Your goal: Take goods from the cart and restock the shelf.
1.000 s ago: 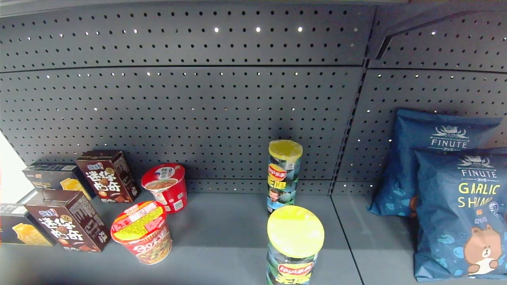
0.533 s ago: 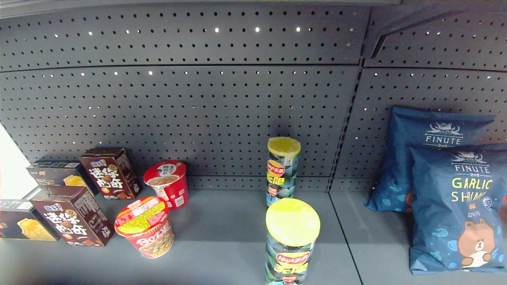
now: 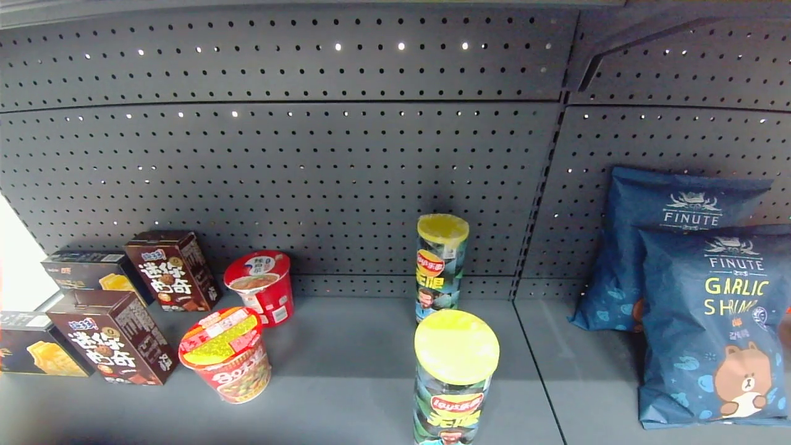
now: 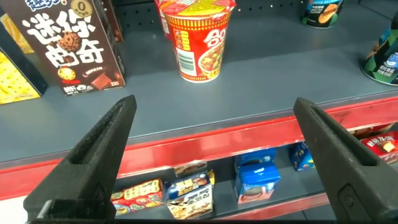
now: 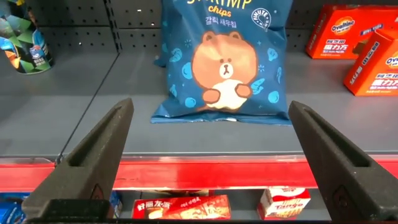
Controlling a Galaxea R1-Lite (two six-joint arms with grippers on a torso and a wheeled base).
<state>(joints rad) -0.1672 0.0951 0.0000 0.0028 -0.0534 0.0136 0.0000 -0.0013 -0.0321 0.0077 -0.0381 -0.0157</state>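
Note:
The grey shelf board (image 3: pixel 346 346) carries a front noodle cup (image 3: pixel 225 358) and a rear one (image 3: pixel 262 287), two yellow-lidded chip cans (image 3: pixel 456 377), brown boxes (image 3: pixel 111 337) and blue chip bags (image 3: pixel 710 321). My left gripper (image 4: pixel 214 106) is open and holds nothing. It hangs before the shelf's red front edge (image 4: pixel 205 146), facing the noodle cup (image 4: pixel 198 40) and a brown box (image 4: pixel 71 46). Also open and without a load, my right gripper (image 5: pixel 211 106) hangs before the red edge (image 5: pixel 211 165), facing the bear-printed blue bag (image 5: pixel 224 62).
A perforated back panel (image 3: pixel 309 173) closes the shelf behind. Dark boxes with yellow print (image 3: pixel 37 352) stand at the far left. Orange boxes (image 5: pixel 357 43) stand beside the blue bag. A lower shelf holds small packs (image 4: pixel 186 190). Bare board lies between the cups and cans.
The whole head picture shifted slightly up a second ago, so the camera moved; since half a second ago it is steady. The goods stand as before.

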